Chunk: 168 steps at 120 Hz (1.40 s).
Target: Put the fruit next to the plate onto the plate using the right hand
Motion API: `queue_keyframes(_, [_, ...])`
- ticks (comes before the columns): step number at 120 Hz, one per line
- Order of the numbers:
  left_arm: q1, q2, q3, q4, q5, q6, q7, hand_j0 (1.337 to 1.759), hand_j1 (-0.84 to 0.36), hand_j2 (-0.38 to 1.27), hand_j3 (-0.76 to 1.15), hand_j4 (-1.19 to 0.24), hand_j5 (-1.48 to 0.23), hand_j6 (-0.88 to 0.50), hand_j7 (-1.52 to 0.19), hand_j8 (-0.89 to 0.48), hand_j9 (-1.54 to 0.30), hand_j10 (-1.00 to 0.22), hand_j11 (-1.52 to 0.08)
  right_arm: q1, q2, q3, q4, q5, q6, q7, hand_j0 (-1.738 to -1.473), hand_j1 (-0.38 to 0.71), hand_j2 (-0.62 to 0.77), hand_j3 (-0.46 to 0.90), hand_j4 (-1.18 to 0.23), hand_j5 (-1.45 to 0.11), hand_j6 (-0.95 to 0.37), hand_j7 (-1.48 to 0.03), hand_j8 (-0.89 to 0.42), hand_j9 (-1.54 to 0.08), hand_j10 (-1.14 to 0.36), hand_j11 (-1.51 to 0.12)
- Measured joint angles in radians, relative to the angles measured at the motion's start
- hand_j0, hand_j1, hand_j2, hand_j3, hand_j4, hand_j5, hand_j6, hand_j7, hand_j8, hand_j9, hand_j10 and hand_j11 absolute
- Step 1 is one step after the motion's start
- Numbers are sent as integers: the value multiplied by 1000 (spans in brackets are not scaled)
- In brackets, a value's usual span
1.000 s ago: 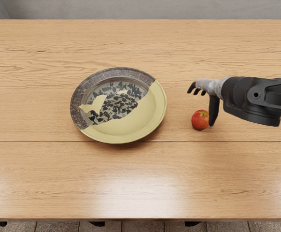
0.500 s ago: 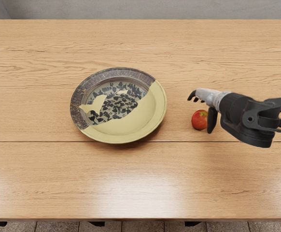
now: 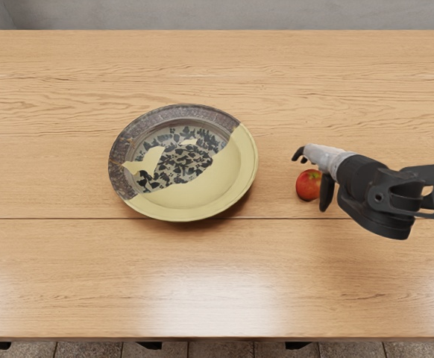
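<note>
Apple (image 3: 307,185): on the desk (image 3: 202,283), right of the plate (image 3: 250,160) and apart from it, partly under the right hand.
Right hand (image 3: 318,162): spread wide over the apple and holding nothing; its arm comes in from the right edge.
Fingers (image 3: 299,155): dark, curled slightly, above and behind the apple's top.
Thumb (image 3: 326,192): points down just beside the apple's right side; contact cannot be told.
Plate: round, yellow with a dark pattern, flat at mid-desk, nothing on it.
</note>
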Motion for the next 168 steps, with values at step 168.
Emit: queue_keyframes(168, [0,0,0,0,0,0,0,1658,349,0,0,0,0,0,0,0,0,0,0,-59,48,34,-81,16,-31,0,-1653,238,120,0,-594,-809,-409,-799,-422,-814,-606,-814])
